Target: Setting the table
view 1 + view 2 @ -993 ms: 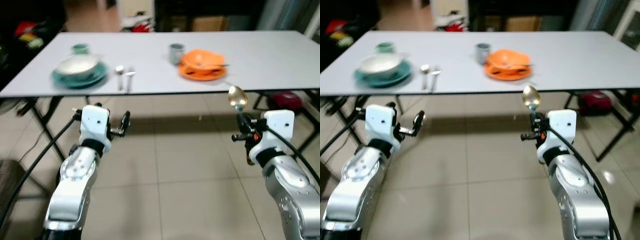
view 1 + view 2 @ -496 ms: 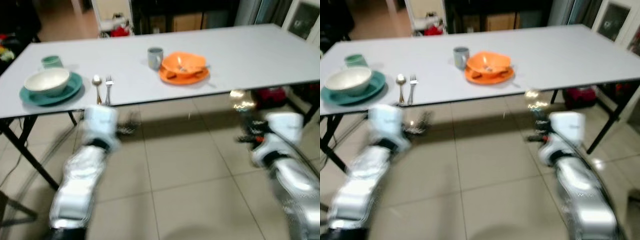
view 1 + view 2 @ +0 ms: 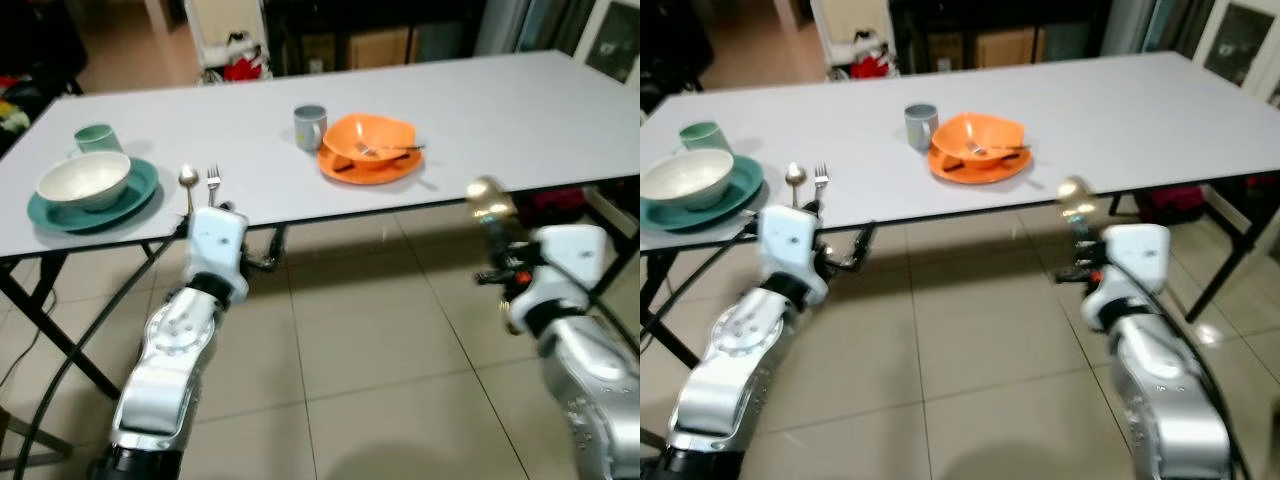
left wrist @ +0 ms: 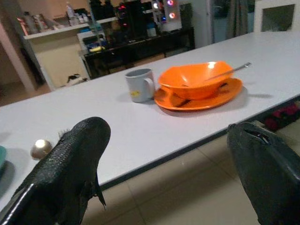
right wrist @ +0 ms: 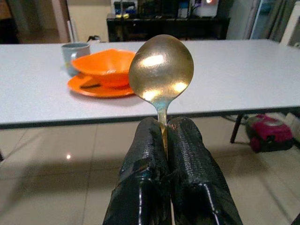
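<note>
Two place settings stand on the long white table [image 3: 520, 100]. The teal setting, at the robot's left, has a white bowl [image 3: 84, 181] on a round teal plate [image 3: 140, 190], a pale green cup [image 3: 95, 137] behind it, and a small metal spoon [image 3: 187, 180] and fork [image 3: 213, 183] just beside the plate. The orange setting, near the table's middle, has an orange bowl [image 3: 372, 135] on a round orange plate [image 3: 345, 168], a metal utensil resting in the bowl, and a grey mug [image 3: 309, 126] beside the plate.

The right gripper [image 5: 165, 129] is clenched on the handle of a gold metal spoon [image 5: 161, 68], bowl end upward. It hangs in front of the table edge, above tabletop height, near the orange setting.

The left gripper [image 4: 164, 159] is released, fingers spread wide, holding nothing, in front of the table edge between the two settings.

Step in hand, as a judgement: carrying the gold spoon to the orange setting. The next move calls for reaching the right arm forward, lowering it, and laying the spoon flat beside the orange plate, clear of the mug.
</note>
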Controlling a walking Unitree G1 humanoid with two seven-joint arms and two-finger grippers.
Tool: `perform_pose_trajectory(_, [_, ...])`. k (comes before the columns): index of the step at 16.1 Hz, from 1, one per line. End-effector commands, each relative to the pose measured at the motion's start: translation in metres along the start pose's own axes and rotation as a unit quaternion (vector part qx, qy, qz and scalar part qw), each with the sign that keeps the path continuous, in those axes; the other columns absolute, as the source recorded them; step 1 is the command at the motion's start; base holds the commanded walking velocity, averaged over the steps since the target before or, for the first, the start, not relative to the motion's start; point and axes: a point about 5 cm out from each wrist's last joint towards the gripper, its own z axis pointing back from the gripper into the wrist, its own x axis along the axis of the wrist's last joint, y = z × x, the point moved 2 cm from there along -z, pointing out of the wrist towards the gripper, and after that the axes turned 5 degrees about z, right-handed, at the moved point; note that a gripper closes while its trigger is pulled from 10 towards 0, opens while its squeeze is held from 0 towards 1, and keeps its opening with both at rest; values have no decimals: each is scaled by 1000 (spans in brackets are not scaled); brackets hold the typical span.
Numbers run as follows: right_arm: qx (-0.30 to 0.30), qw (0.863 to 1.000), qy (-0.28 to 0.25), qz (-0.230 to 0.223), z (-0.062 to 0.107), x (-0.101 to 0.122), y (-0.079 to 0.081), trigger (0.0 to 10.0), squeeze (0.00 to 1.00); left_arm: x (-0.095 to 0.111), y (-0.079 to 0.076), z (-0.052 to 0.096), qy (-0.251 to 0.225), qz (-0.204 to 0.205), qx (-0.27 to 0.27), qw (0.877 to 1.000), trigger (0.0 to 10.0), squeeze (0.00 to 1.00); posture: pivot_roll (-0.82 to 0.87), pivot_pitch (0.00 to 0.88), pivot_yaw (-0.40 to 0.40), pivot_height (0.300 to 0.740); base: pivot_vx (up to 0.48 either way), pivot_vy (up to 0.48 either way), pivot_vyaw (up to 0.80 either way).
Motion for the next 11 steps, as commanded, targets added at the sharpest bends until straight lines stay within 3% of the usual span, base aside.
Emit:
perform_pose_trajectory(1, [11, 1000, -9, -1, -2, 4, 7, 10000, 0, 1, 11, 2, 1, -9, 17, 1000, 10000, 0, -1, 0, 41, 740, 315, 0, 0])
perform_pose_trajectory(11, [11, 1000, 0, -4, -3, 2, 5, 10000, 0, 0, 9, 0, 2, -11, 14, 1000, 10000, 0, -1, 0, 37, 740, 316, 0, 0])
